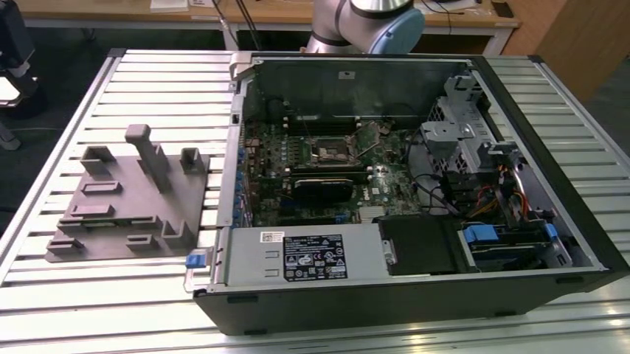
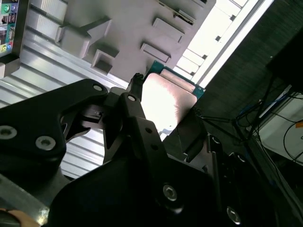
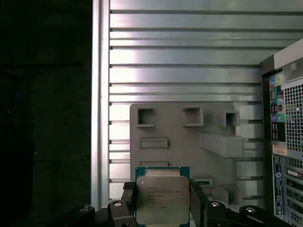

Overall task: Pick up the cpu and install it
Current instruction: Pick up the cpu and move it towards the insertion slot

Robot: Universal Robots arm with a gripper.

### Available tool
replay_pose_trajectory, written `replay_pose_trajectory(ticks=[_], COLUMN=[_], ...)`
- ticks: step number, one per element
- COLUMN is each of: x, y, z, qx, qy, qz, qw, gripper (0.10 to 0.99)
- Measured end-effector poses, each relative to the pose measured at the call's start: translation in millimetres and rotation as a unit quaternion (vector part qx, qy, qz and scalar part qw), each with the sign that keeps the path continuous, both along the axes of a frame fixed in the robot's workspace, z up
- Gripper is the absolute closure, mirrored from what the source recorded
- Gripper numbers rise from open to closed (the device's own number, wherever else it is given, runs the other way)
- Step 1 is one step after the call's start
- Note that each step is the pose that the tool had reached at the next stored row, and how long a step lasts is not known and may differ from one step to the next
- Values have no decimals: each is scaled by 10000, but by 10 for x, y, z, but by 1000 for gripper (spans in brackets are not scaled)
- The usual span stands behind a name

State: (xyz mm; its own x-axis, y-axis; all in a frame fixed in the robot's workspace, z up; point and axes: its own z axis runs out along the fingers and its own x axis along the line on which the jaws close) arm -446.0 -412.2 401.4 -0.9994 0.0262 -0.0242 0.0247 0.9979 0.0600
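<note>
I have the fingers (image 3: 197, 204) clamped on the cpu (image 3: 162, 198). In the first wrist view one black finger presses on each of two opposite edges. The chip sits square between them, its pale metal top towards the camera and a thin green rim showing round it. The second wrist view gives me the same grip from another angle. There the cpu (image 2: 166, 97) glares nearly white between the fingers (image 2: 138, 122), with its green edge poking out past the fingertips.

Well beyond the fingertips, apart from the chip, the grey fixture (image 3: 189, 137) lies flat on the slatted aluminium tabletop (image 3: 189, 52), showing its raised blocks and shallow slots. So the cpu is carried up in the air, touching nothing but the fingers. Off to one side of the fingers, farther out than the fixture, I see the rear panel of the computer case (image 3: 286, 151) with its coloured ports and vent grille.

In the exterior view the case (image 1: 394, 306) lies open on the tabletop (image 1: 147, 81), with the fixture (image 1: 118, 199) just beside it on the exterior view's left. The arm (image 1: 367, 22) rises behind the case. Inside, the black-framed socket (image 1: 330, 151) sits on the motherboard (image 1: 295, 177), well apart from the fixture.
</note>
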Motion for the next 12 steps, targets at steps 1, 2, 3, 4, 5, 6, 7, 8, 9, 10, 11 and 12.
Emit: replay_pose_trajectory(ticks=[1,2,3,4,5,6,7,8,9,10,11,12], x=[16,35,58,78,99,122,145,170,198,225,254,284], y=[0,0,0,0,0,0,0,0,0,0,0,0], z=[0,1,1,0,0,0,0,0,0,0,0,0], qx=[0,0,-1,0,0,0,0,0,0,0,0,0], qy=[0,0,1,0,0,0,0,0,0,0,0,0], qz=[0,0,0,0,0,0,0,0,0,0,0,0], qw=[10000,10000,10000,10000,10000,10000,10000,10000,10000,10000,10000,10000], gripper=[545,545,545,545,545,545,545,545,545,545,545,545])
